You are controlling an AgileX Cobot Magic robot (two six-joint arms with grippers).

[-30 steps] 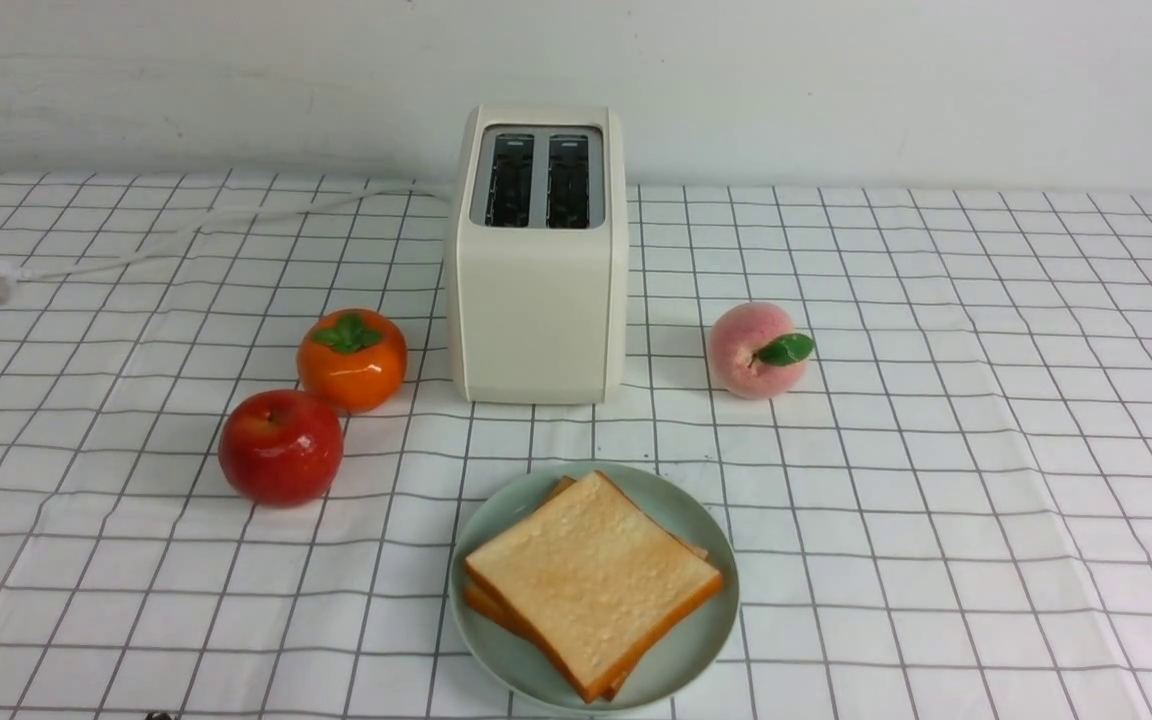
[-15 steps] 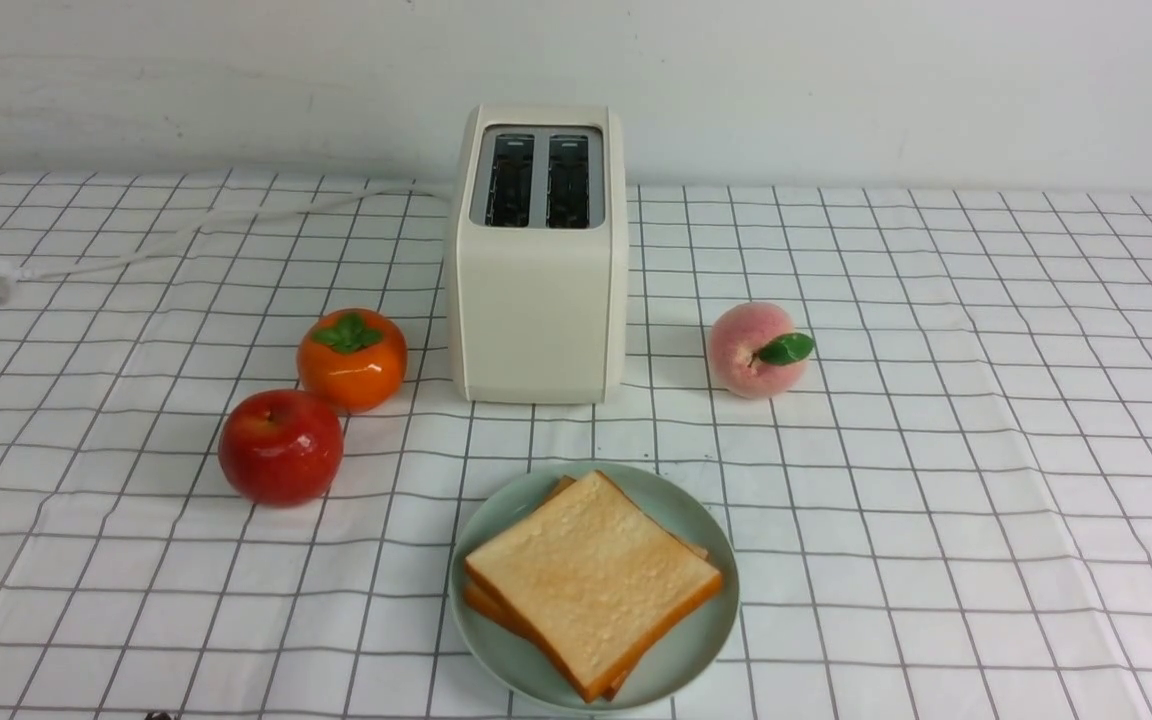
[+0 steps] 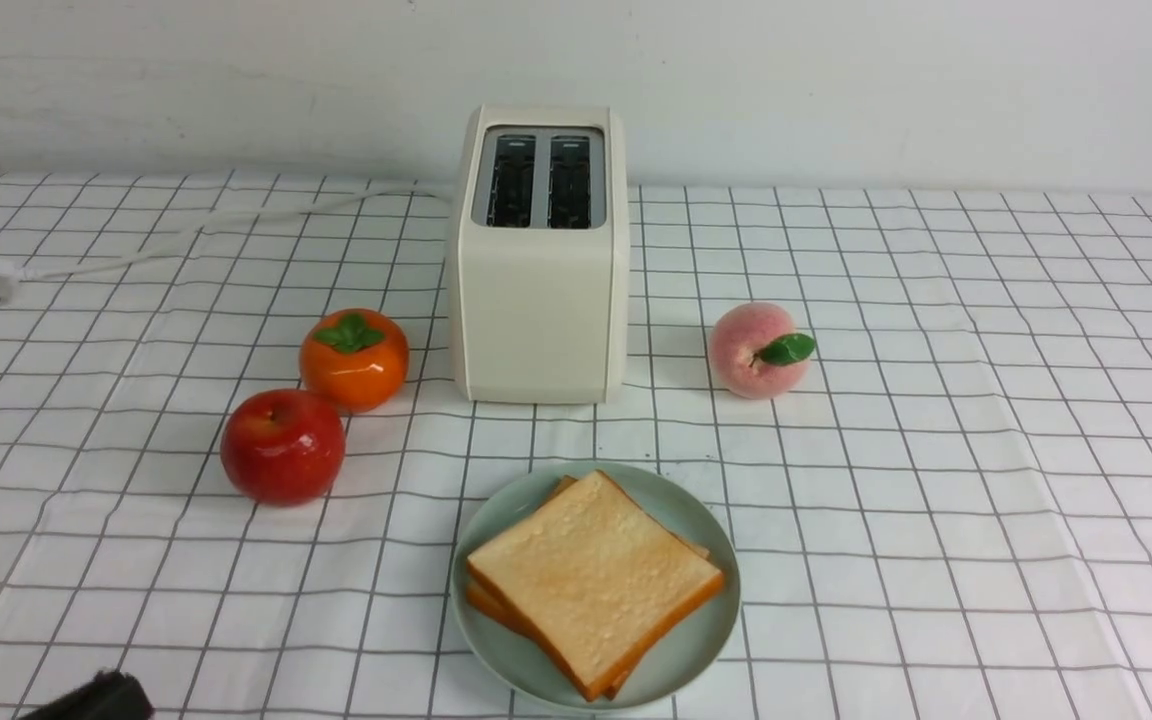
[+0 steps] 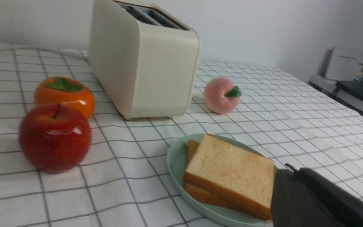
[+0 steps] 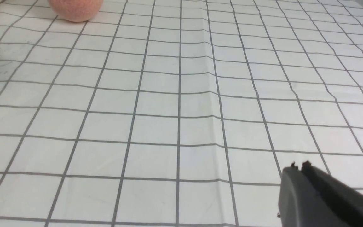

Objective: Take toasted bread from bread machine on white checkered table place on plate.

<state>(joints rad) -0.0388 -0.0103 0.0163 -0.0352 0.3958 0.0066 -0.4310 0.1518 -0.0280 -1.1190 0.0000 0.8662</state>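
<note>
Two toast slices stacked on the plate; toaster slots empty; both tools closed and holding nothing.

Front view: bread machine (image 3: 538,260) at upper centre of the white checkered table (image 3: 936,450), white cord (image 3: 186,235) running to the left edge. Persimmon (image 3: 353,358) and apple (image 3: 282,446) at centre left, peach (image 3: 754,350) at centre right. Plate (image 3: 706,640) at bottom centre, carrying the toasted bread (image 3: 591,580). A dark part of the left arm shows in the bottom left corner.
Left wrist view: left tool (image 4: 290,171) at lower right, tips together, in front of the toast edge; plate, apple, persimmon, peach and bread machine behind.
Right wrist view: right tool (image 5: 298,167) at lower right, tips together over bare cloth; peach at top left, plate rim at left edge.
</note>
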